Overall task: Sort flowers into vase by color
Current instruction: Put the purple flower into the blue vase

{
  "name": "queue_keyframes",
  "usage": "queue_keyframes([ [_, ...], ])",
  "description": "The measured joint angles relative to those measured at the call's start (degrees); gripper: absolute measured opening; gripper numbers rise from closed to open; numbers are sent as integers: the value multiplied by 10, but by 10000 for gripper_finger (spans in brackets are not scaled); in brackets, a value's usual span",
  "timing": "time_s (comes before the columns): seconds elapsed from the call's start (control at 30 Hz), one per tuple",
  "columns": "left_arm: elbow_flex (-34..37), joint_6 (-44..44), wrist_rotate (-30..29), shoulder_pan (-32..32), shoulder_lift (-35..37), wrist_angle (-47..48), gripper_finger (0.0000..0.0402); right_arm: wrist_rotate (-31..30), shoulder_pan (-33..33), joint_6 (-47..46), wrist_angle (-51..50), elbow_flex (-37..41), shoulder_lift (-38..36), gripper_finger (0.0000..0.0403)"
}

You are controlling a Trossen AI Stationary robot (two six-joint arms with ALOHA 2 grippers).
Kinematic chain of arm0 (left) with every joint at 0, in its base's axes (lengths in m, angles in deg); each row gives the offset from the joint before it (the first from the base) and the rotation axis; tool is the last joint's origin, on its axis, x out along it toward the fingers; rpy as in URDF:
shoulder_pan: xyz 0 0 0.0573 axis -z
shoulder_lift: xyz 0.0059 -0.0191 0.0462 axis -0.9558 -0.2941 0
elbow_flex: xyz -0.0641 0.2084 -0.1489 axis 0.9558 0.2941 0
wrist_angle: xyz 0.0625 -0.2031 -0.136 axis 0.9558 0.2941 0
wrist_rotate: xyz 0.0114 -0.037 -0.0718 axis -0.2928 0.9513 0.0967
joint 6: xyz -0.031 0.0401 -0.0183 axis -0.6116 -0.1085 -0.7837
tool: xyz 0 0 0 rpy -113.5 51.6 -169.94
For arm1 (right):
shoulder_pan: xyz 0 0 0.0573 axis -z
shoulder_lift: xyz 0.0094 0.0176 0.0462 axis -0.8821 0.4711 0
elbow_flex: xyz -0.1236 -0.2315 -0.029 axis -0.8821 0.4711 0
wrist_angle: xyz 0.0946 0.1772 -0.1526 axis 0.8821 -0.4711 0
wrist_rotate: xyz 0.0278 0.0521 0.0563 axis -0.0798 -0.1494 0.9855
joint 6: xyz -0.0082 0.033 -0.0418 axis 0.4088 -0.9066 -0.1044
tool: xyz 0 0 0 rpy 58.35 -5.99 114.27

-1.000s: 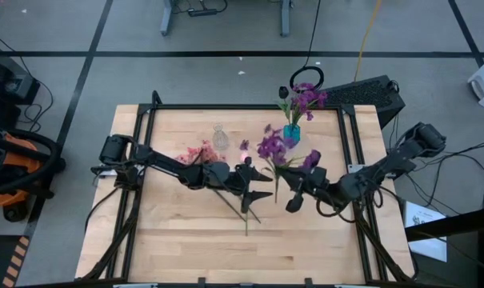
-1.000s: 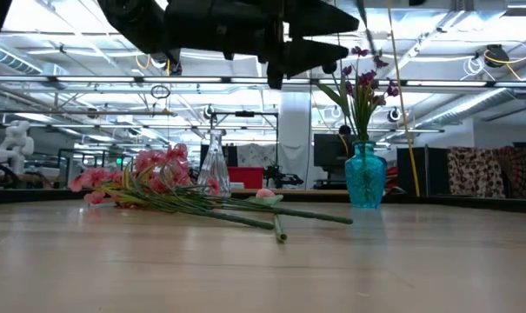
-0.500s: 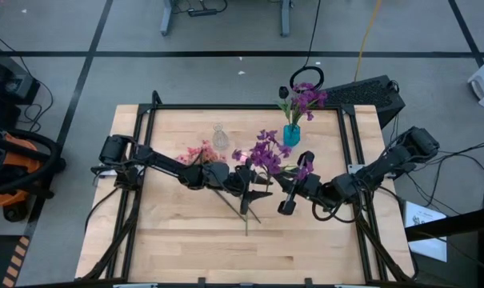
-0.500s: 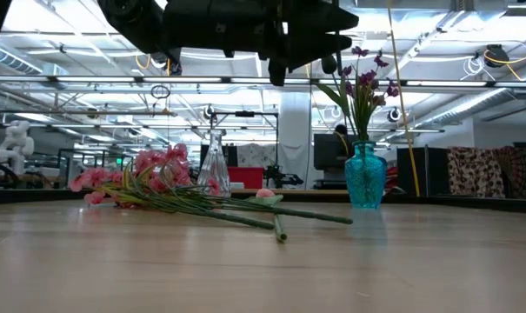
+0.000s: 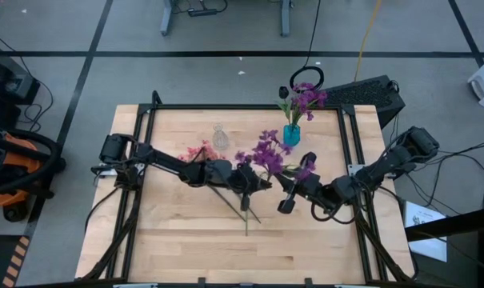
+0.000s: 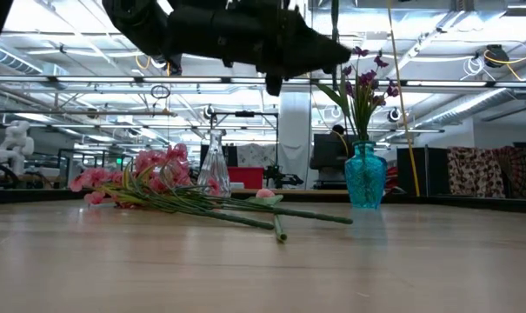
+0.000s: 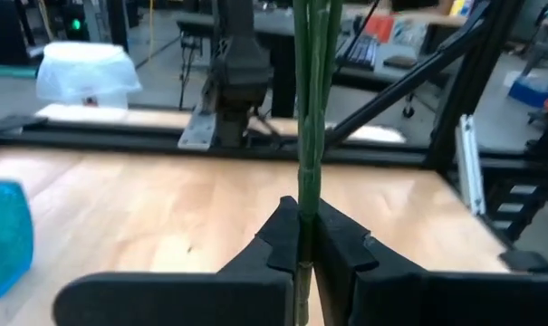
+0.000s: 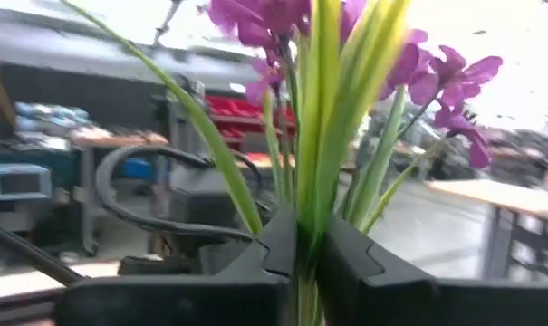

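The purple spray (image 5: 266, 152) is held above the middle of the counter (image 5: 178, 240), near the blue vase (image 5: 291, 134) on its front-left side. Both grippers grip its stem. The left gripper (image 7: 302, 240) is clenched on the green stem (image 7: 308, 109), which runs straight up between its jaws in the left wrist view. The right gripper (image 8: 302, 244) is clenched on the leafy part of the same spray, with the purple blossoms (image 8: 264, 16) above it. From above, the spray's long axis runs from the blossoms nearest the blue vase outward to the right gripper (image 5: 294, 186).

The blue vase already holds purple flowers (image 5: 306, 98), standing upright. To its left stands a clear glass vase (image 5: 219, 138). The pink flowers (image 5: 195, 152) lie flat on the counter beside the clear vase, their stems (image 6: 245, 214) pointing away from it toward the counter's front; the left arm (image 5: 170, 166) stretches over them.
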Motion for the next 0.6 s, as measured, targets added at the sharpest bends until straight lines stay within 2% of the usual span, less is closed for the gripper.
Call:
queue_keyframes([
  [0.1,0,0,0,-8,0,31,18,-72,-24,-18,-40,0,-14,55],
  [0.2,1,0,0,-15,0,55,18,-116,-50,-57,-86,0,-27,97],
  [0.43,1,13,-5,-30,0,103,17,-128,-91,-234,-252,0,-44,200],
  [0.6,1,13,-7,-32,0,104,16,-129,-94,-404,-410,0,-43,244],
])
